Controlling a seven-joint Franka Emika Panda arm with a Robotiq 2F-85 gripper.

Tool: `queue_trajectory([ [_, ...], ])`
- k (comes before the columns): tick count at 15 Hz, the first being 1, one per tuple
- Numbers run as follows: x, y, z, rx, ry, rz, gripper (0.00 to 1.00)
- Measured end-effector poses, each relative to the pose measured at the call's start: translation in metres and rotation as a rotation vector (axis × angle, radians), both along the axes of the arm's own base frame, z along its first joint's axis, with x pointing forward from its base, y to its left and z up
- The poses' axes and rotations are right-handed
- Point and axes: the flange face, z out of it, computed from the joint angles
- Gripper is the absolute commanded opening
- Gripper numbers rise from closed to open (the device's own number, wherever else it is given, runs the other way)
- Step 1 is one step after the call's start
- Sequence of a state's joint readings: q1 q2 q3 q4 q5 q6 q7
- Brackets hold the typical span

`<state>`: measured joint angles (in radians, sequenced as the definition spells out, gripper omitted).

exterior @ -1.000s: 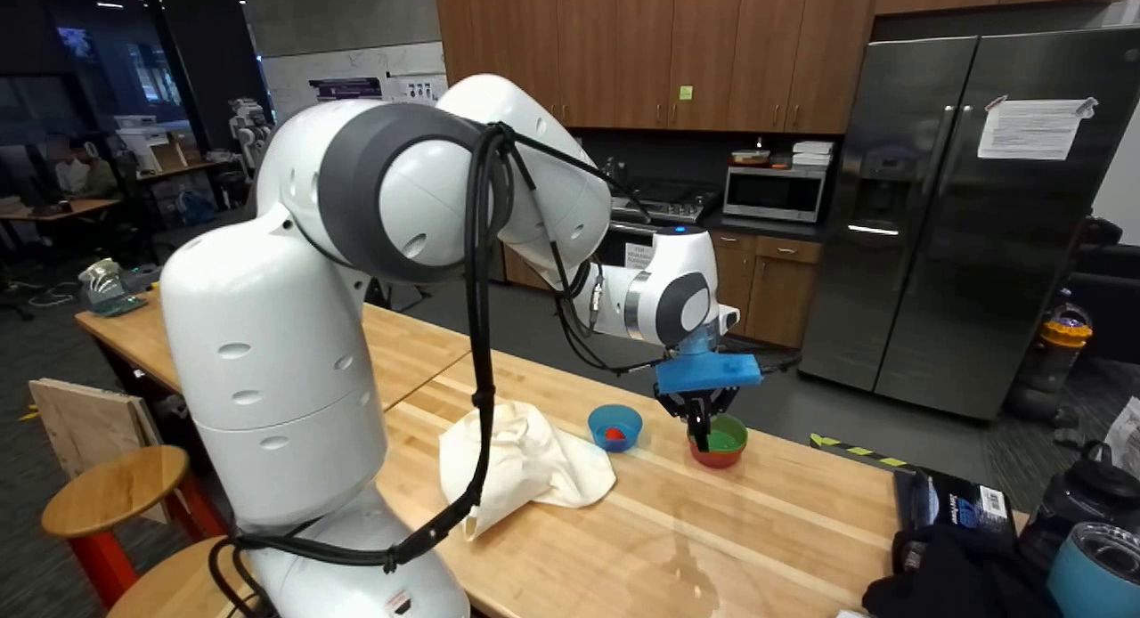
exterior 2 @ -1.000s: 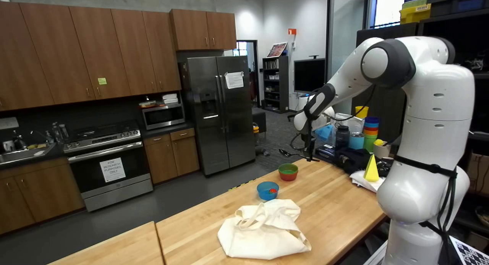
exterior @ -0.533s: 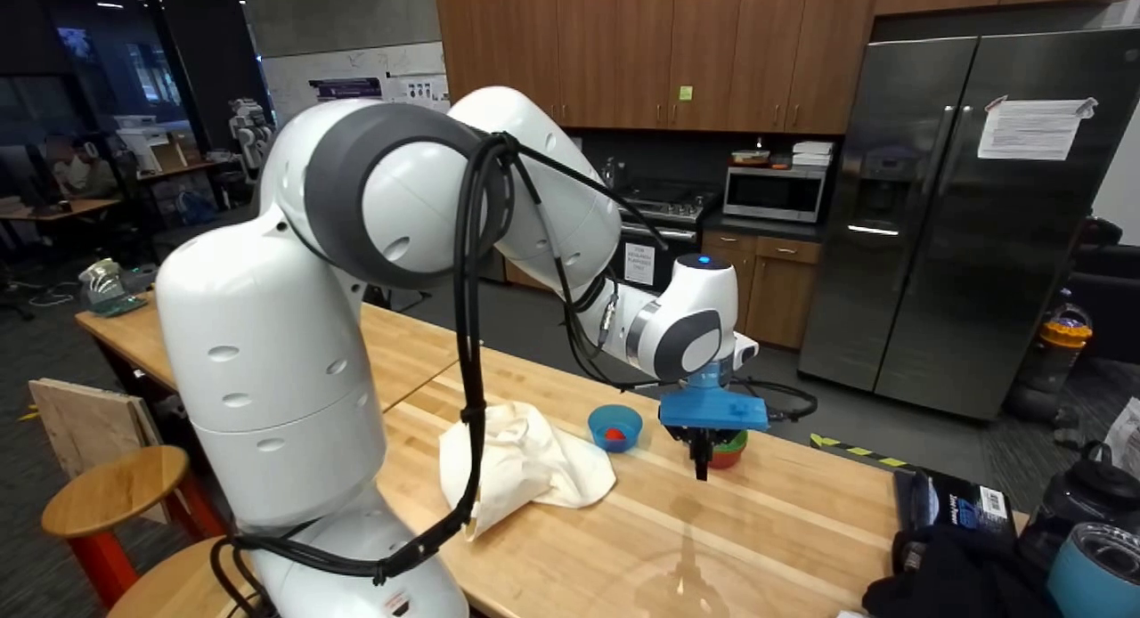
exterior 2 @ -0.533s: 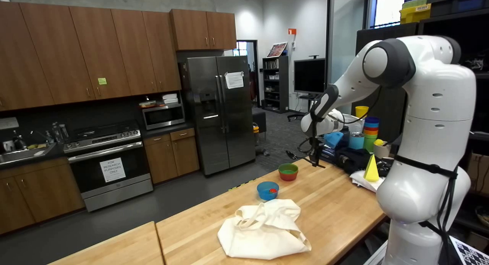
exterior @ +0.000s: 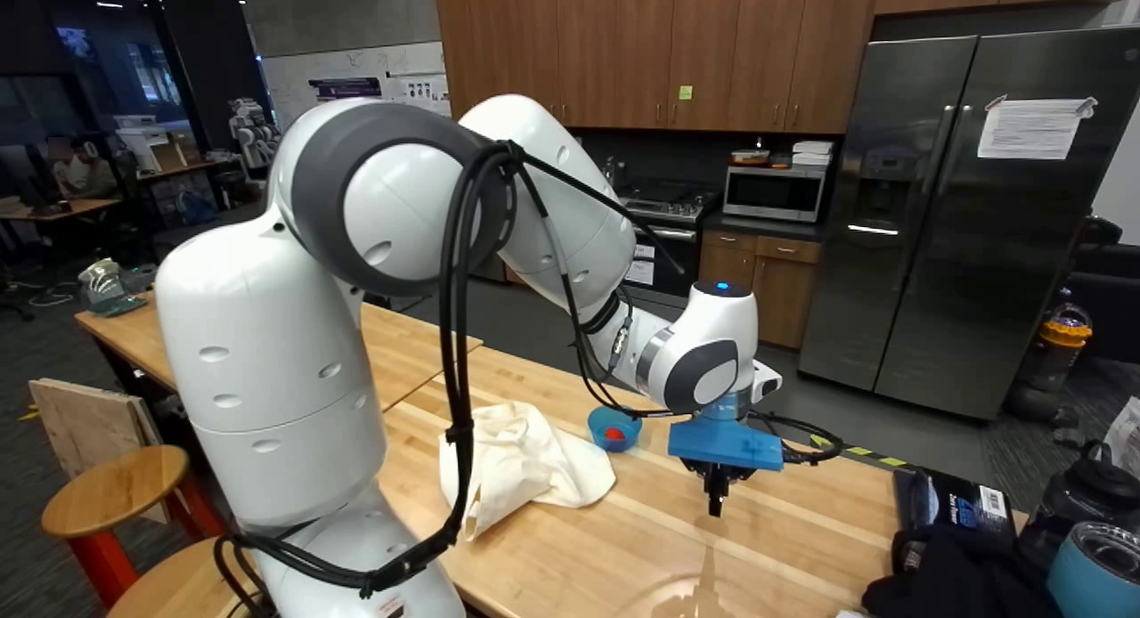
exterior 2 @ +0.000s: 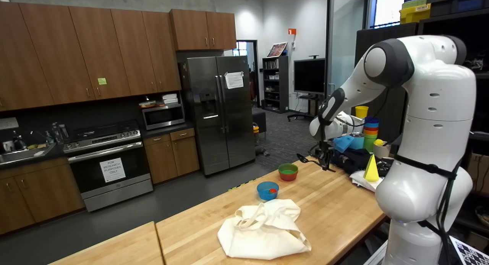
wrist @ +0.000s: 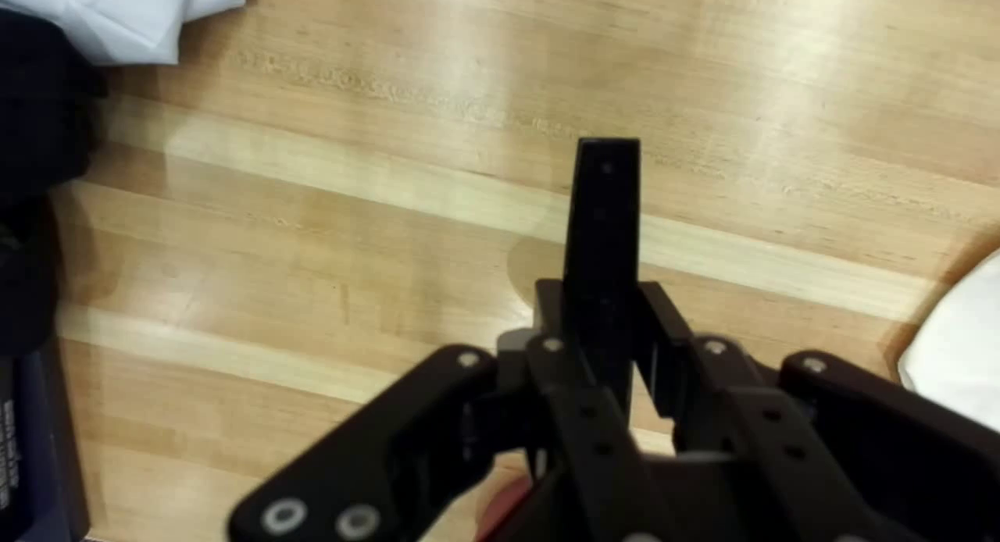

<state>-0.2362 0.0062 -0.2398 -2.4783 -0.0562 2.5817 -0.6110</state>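
My gripper (wrist: 600,308) and utensil (wrist: 601,214) are black. I see a cream bag (exterior 2: 263,234), blue bowl (exterior 2: 266,196) and tan worktop (exterior 2: 328,207) with paler stripes.

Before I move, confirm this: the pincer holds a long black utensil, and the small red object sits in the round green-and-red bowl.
Wrong place: the small red object sits in the round blue bowl, as both exterior views show. The pincer does hold a long black utensil.
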Motion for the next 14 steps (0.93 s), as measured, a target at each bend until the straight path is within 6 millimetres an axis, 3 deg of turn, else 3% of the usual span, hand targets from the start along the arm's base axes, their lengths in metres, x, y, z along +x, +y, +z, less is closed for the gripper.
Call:
queue_trajectory([
  [14,-0.0031,0.0013,-0.004,-0.044,0.025,0.001,0.06],
])
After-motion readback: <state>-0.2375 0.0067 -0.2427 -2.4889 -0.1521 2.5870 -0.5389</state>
